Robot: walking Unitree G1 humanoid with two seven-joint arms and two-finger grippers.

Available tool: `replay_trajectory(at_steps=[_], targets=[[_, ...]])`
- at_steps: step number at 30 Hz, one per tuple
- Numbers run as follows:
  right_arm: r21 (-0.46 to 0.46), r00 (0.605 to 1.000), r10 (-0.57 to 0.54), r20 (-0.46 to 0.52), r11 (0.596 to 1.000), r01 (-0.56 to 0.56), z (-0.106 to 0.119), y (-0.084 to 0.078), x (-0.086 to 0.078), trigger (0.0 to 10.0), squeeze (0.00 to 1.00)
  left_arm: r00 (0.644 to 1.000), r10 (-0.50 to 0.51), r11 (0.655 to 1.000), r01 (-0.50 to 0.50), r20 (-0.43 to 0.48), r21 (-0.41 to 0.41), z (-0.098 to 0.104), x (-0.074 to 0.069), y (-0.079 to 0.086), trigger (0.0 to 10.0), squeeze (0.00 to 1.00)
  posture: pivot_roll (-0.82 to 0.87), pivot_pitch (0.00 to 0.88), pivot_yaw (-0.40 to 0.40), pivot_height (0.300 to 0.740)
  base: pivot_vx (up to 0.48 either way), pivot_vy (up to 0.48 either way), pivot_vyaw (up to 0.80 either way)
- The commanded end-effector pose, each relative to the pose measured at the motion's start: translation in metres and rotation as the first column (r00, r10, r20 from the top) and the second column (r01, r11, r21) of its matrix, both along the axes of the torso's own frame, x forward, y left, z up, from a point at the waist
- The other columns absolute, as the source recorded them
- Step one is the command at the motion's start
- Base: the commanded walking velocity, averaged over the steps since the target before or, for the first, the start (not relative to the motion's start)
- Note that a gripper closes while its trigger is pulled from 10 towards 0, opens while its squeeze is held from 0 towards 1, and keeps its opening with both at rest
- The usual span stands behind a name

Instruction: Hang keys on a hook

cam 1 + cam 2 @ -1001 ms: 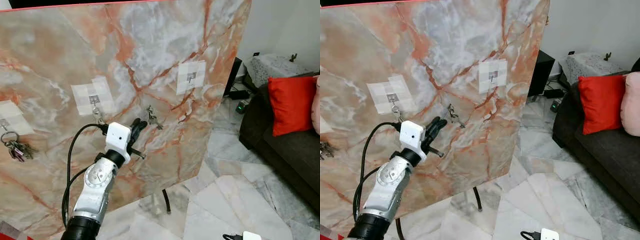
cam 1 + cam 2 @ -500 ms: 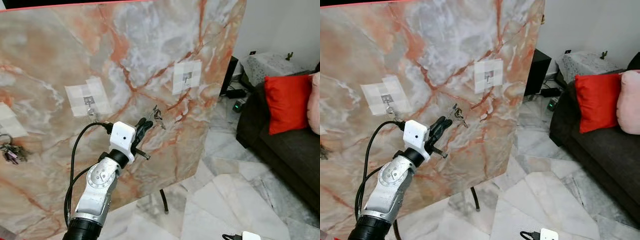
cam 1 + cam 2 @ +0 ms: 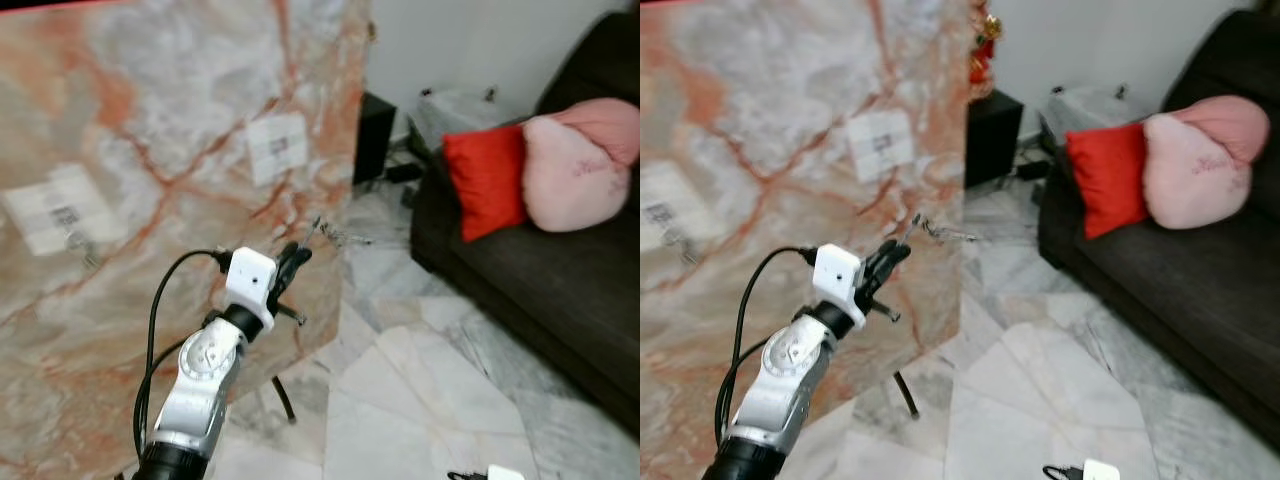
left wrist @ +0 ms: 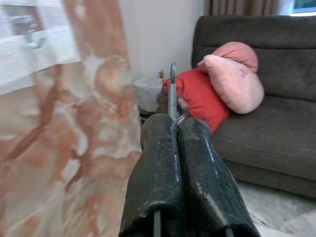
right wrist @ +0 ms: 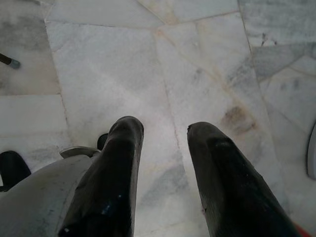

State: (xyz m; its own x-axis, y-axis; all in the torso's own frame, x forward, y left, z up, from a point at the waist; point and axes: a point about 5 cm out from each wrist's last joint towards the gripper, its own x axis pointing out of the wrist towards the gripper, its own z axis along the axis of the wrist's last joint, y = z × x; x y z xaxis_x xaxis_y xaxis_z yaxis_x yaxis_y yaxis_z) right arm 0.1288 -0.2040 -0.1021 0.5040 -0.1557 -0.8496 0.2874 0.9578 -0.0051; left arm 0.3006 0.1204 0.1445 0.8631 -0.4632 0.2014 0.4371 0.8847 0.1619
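The upright orange-and-white marbled panel (image 3: 150,150) occupies the scene from 9 to 12 o'clock. Two white taped patches are fixed to it, each carrying a small metal hook: one at 9 o'clock (image 3: 62,212), one at 11 o'clock (image 3: 277,148); the first has keys hanging on it, the second appears empty.

At 7 o'clock, the left gripper (image 3: 297,256) is raised in front of the panel's right edge. Its fingers (image 4: 197,163) are pressed together, pinching the small bunch of metal keys on a ring (image 3: 335,235). The keys project from the fingertips toward 1 o'clock, just beyond the panel edge and clear of both hooks. In the left wrist view a thin flat blade stands edge-on above the fingertips, with the ring behind it.

Handling judgement: the bunch is light, rigid metal, smooth and liable to slip or swing. Hold by the flat blade or ring so that the ring opening stays free for the hook.

From 1 to 4 o'clock stands a dark grey sofa (image 3: 560,290) with a red cushion (image 3: 485,180) and a pink cushion (image 3: 575,170).

At 5 o'clock, the right gripper (image 5: 163,131) hangs idle over the pale marble floor (image 5: 148,64), fingers spread.
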Motion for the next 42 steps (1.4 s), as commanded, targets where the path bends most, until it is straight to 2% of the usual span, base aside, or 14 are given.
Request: replay_trajectory(at_steps=[1, 10, 17, 20, 22, 24, 30, 42], targets=[[-0.004, 1.000, 0.001, -0.001, 1.000, -0.001, 0.000, -0.001, 0.001, 10.0, 0.00, 1.000, 0.008, 1.000, -0.008, 0.011, 0.003, 0.005, 0.002, 0.001, 10.0, 0.00, 0.01, 0.000, -0.064, 0.740, 0.000, 0.000, -0.79], [-0.008, 1.000, 0.002, 0.006, 1.000, -0.002, 0.001, -0.001, 0.002, 10.0, 0.00, 1.000, 0.010, 1.000, -0.010, 0.022, -0.009, 0.011, 0.007, -0.004, 10.0, 0.00, 0.01, 0.000, -0.065, 0.740, 0.000, 0.000, -0.14], [-0.008, 1.000, 0.005, 0.005, 1.000, -0.005, 0.001, -0.001, 0.003, 10.0, 0.00, 0.999, -0.029, 1.000, 0.029, 0.040, 0.008, 0.017, 0.016, -0.021, 10.0, 0.00, 0.02, 0.000, -0.066, 0.740, 0.000, 0.000, 0.00], [-0.006, 1.000, 0.005, 0.007, 1.000, -0.005, 0.001, 0.000, 0.003, 10.0, 0.00, 0.997, -0.057, 0.998, 0.057, 0.053, 0.013, 0.025, 0.026, -0.032, 10.0, 0.00, 0.02, 0.000, -0.064, 0.740, 0.000, 0.000, 0.00], [-0.005, 1.000, 0.005, 0.007, 1.000, -0.005, 0.001, 0.000, 0.003, 10.0, 0.00, 0.996, -0.066, 0.997, 0.064, 0.051, 0.046, 0.026, 0.033, -0.038, 10.0, 0.00, 0.01, 0.000, -0.058, 0.740, 0.000, 0.000, 0.00], [-0.005, 1.000, 0.005, 0.007, 1.000, -0.005, 0.001, 0.001, 0.003, 10.0, 0.00, 0.996, -0.067, 0.997, 0.065, 0.050, 0.045, 0.027, 0.035, -0.039, 10.0, 0.00, 0.01, 0.000, -0.058, 0.740, 0.000, 0.000, 0.00], [-0.005, 1.000, 0.001, 0.009, 1.000, -0.001, 0.001, 0.000, 0.004, 10.0, 0.00, 0.998, -0.041, 0.997, 0.038, 0.048, 0.069, 0.036, 0.054, -0.047, 10.0, 0.00, 0.01, 0.000, -0.056, 0.740, 0.000, 0.000, 0.00], [-0.005, 1.000, 0.002, 0.012, 1.000, -0.002, 0.001, 0.001, 0.005, 10.0, 0.00, 0.997, -0.053, 0.992, 0.046, 0.060, 0.117, 0.050, 0.072, -0.070, 10.0, 0.00, 0.01, 0.000, -0.051, 0.740, 0.000, 0.000, 0.00]])
